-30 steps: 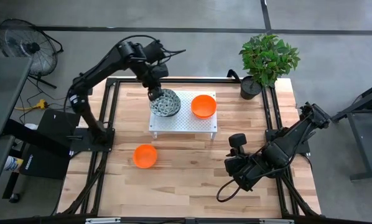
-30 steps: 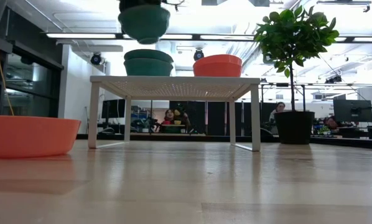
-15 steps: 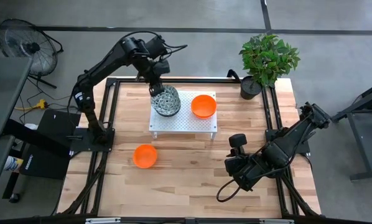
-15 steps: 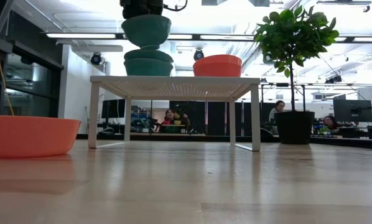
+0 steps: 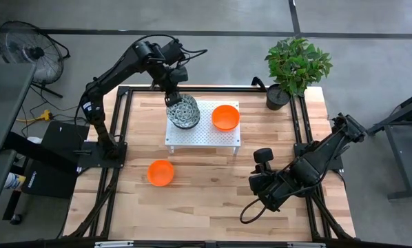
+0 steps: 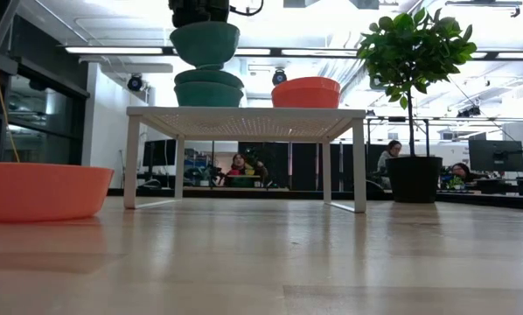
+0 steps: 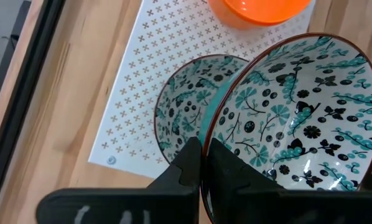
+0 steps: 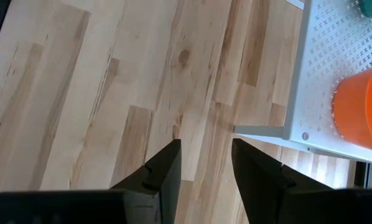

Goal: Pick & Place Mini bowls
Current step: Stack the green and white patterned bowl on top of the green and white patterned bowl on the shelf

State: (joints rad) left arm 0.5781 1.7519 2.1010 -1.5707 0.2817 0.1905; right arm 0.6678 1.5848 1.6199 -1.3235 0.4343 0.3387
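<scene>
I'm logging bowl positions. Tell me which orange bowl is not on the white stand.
The orange bowl on the bare wooden table, in front of the white perforated stand. The other orange bowl sits on the stand, beside the patterned bowls.

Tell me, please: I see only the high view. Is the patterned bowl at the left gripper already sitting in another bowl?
Observer: No. In the low view the held bowl hangs just above a second patterned bowl on the white stand.
Operator: How does the gripper hold it?
Observer: The left gripper pinches the bowl's rim, one finger inside, one outside.
Operator: And the right gripper?
Observer: The right gripper is open over bare wood beside the stand, holding nothing.
</scene>
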